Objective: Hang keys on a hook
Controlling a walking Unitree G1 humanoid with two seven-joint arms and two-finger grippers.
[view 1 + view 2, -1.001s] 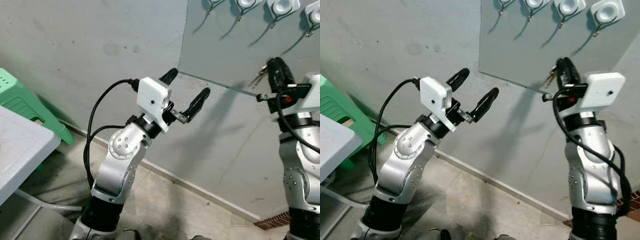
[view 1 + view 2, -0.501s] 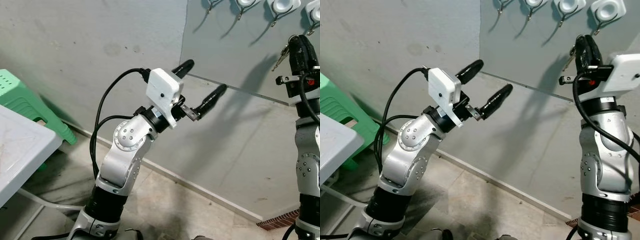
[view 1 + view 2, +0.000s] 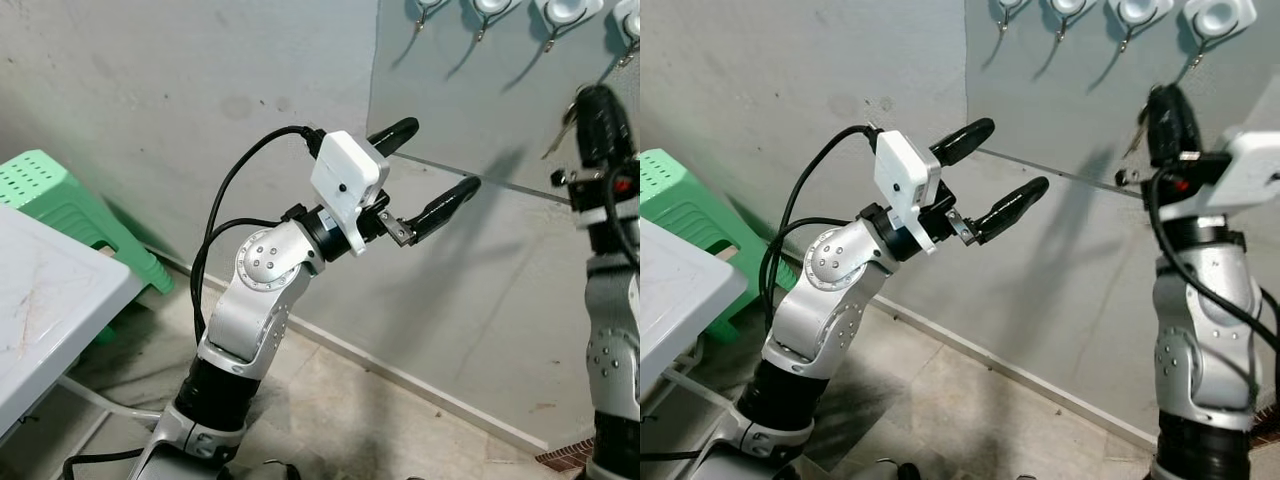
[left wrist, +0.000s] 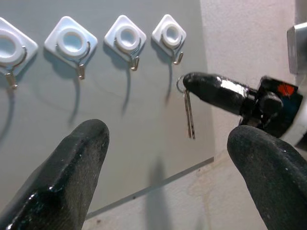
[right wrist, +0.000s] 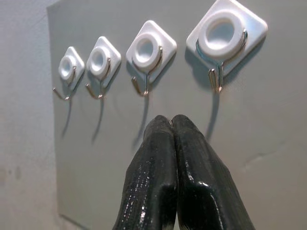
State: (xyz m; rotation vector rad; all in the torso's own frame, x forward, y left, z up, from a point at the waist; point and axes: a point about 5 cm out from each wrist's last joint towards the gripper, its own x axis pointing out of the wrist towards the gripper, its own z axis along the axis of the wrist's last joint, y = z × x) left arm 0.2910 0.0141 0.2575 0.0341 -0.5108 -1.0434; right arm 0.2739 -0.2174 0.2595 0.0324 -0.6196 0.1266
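Keys [image 4: 189, 114] hang pinched in your right gripper's [image 4: 188, 81] closed fingers just below the upper-right hook [image 4: 178, 58], unhung; left gripper [image 3: 432, 171] spread, idle.

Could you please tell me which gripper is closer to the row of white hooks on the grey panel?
The right. The right gripper, shut on the keys, is raised just under the hooks. The left gripper sits lower and off to the left, jaws open.

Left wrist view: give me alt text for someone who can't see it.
The right gripper, shut on a key ring with keys hanging down, sits just below a row of four white wall hooks on a grey panel. The left gripper's fingers frame the foreground, open.
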